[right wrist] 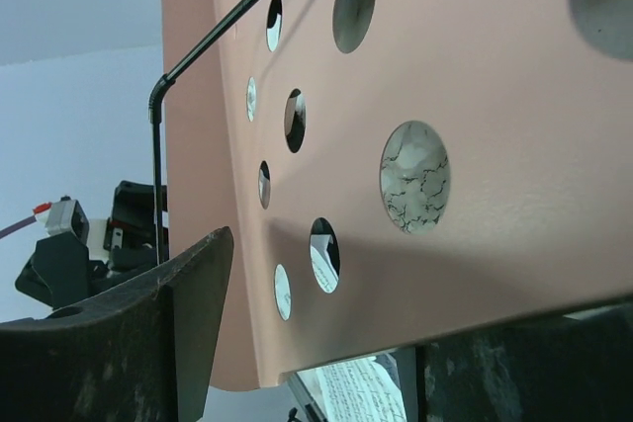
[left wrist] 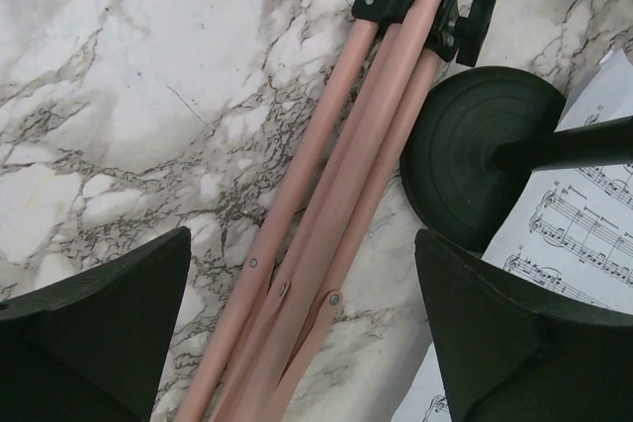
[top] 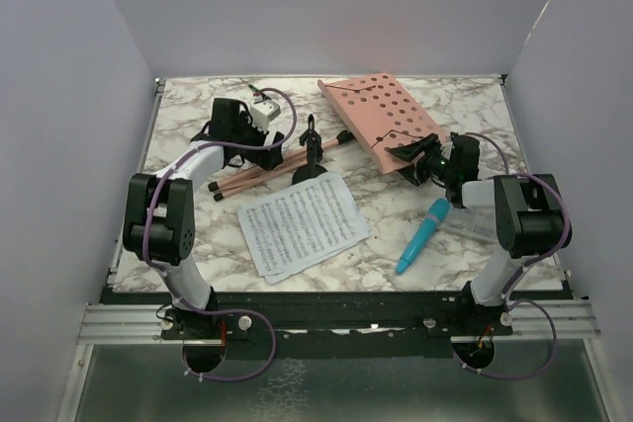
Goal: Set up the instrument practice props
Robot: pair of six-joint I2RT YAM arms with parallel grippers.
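Standing the music stand (top: 381,116) upright looks like the step in hand. From above it lies flat across the back of the worktop (top: 188,244), perforated plate to the right and folded legs (top: 259,175) running left. The left gripper (top: 229,130) hangs over the legs and the right gripper (top: 420,157) is at the plate's near edge. The mic stand (top: 311,153) is upright just beside the legs, the sheet-music pages (top: 302,222) lie in front of it, and the blue microphone (top: 423,236) lies further right.

On the left wrist view, the left gripper (left wrist: 302,244) has its jaws wide, straddling the bundled legs (left wrist: 326,244) without touching them. The mic stand's round base (left wrist: 475,160) sits just beside the legs, partly under the pages.

On the right wrist view, the plate (right wrist: 495,96) fills the frame at the right gripper (right wrist: 326,338). Its jaws are partly apart, and I cannot tell whether they pinch the plate's edge.

Next, I judge, both arms need a firm hold before lifting together, taking care not to knock over the mic stand.
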